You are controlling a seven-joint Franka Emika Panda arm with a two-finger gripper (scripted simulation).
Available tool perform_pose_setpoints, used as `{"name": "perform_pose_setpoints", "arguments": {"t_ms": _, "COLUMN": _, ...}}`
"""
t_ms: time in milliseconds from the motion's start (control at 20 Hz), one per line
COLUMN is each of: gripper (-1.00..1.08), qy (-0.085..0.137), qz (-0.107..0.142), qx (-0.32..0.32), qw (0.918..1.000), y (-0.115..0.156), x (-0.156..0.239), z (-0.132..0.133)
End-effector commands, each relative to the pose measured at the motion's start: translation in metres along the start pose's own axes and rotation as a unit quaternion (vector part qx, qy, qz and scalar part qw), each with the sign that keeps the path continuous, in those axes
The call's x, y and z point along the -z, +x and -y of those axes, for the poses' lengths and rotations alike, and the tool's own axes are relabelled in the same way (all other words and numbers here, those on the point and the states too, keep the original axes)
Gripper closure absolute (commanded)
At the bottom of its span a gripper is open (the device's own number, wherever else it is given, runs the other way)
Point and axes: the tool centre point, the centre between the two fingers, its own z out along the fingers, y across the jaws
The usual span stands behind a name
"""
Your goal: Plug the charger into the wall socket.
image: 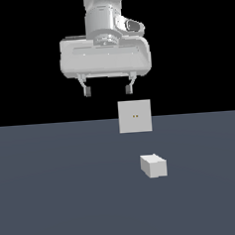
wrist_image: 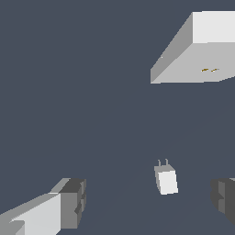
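The charger [image: 153, 165] is a small off-white block lying on the grey floor, right of centre in the exterior view. In the wrist view the charger [wrist_image: 165, 179] shows two thin prongs pointing toward the wall socket [wrist_image: 202, 57]. The wall socket [image: 135, 116] is an upright off-white square plate with two tiny orange holes, standing behind the charger. My gripper [image: 108, 91] hangs open high above the floor, up and to the exterior view's left of both things. Nothing sits between its fingers [wrist_image: 73, 202].
The dark grey floor [image: 55, 193] spreads across the lower half of the exterior view, with black background above it. No other objects show.
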Motion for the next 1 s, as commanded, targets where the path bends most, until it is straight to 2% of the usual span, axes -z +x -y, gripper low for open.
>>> {"name": "perform_pose_setpoints", "arguments": {"t_ms": 0, "gripper": -0.92, "qy": 0.000, "qz": 0.000, "qx": 0.000, "qw": 1.0000, "y": 0.000, "x": 0.000, "z": 0.000}}
{"name": "perform_pose_setpoints", "arguments": {"t_ms": 500, "gripper": -0.92, "qy": 0.000, "qz": -0.013, "qx": 0.006, "qw": 0.9999, "y": -0.008, "x": -0.007, "z": -0.005}}
{"name": "perform_pose_setpoints", "arguments": {"t_ms": 950, "gripper": -0.92, "qy": 0.000, "qz": -0.048, "qx": 0.020, "qw": 0.9986, "y": -0.026, "x": -0.025, "z": -0.019}}
